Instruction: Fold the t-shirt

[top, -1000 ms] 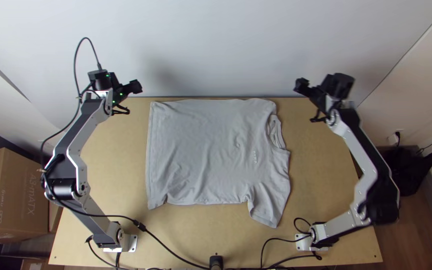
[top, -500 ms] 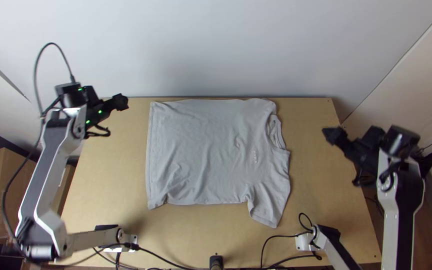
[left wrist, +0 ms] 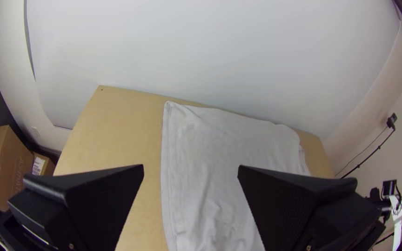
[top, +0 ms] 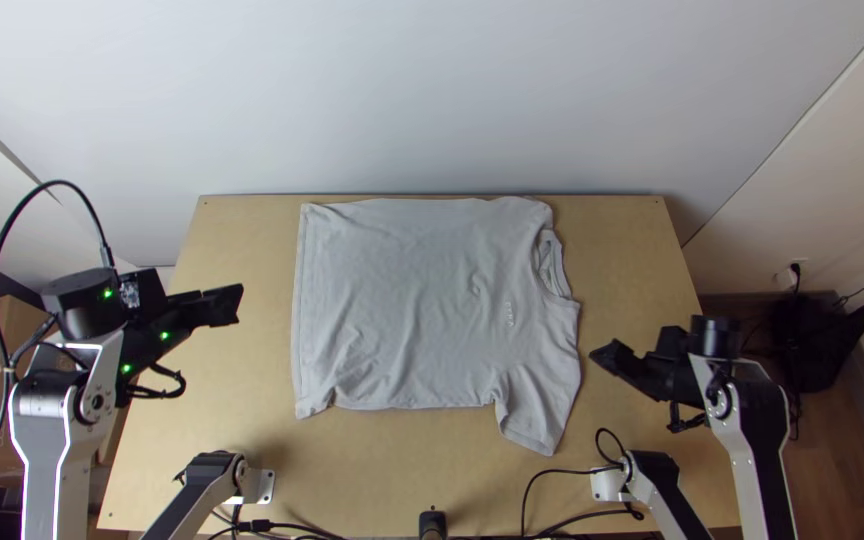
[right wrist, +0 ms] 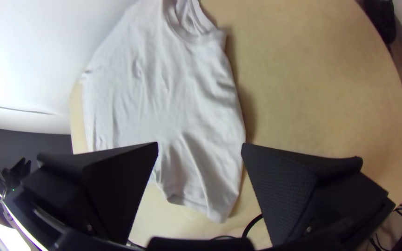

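Can see the grey t-shirt (top: 422, 300) lying spread over the middle of the light wooden table (top: 222, 260), softly wrinkled, with its hem (top: 303, 310) toward the left arm's side and its collar (top: 550, 265) toward the right arm's. Comes close to the table's far edge, and puts out a short sleeve (top: 540, 412) toward the near one. Just off the hem side — raised over the table — can make out the left gripper (top: 232, 303), with jaws released and set wide apart. Near the collar side, can find the right gripper (top: 604, 356), likewise raised and unclenched, with a broad gap between its jaws. Past the table, can pick out a cardboard box (left wrist: 6, 162) on the left and a dark bundle (top: 817, 345) on the right.
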Controlling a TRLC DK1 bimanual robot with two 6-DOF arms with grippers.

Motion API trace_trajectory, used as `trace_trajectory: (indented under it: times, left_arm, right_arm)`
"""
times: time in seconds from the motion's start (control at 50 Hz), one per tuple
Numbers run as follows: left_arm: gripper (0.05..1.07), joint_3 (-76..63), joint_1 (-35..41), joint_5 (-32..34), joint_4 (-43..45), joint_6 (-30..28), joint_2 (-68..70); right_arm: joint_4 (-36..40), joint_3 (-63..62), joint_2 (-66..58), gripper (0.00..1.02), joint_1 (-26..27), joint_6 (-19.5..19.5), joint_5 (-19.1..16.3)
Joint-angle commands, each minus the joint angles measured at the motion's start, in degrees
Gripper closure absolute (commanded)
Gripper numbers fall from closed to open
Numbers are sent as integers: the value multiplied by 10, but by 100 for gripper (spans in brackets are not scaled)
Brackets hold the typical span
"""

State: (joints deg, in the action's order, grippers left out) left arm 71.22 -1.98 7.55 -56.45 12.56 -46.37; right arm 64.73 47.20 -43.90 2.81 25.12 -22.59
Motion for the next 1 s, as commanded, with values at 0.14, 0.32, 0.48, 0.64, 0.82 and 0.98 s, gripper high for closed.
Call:
trace_trajectory:
  times: [0.14,0.32,0.48,0.64,0.82,0.98]
  left_arm:
    - [10,-24,1,6,-21,-21,33]
    - [10,-25,2,6,-17,-32,27]
    - [10,-28,2,5,-8,-36,17]
    - [10,-28,2,5,2,-49,8]
    - [10,-29,2,5,5,-61,0]
    - [10,-33,2,4,0,-77,-3]
  right_arm:
    - [41,-43,-132,20,-40,17,13]
    - [36,-64,-195,20,-52,-7,19]
    - [-16,-98,-215,30,-75,-4,34]
    - [-49,-114,-248,32,-98,2,38]
    - [-70,-120,-289,32,-123,9,39]
    - [-79,-124,-317,46,-150,11,41]
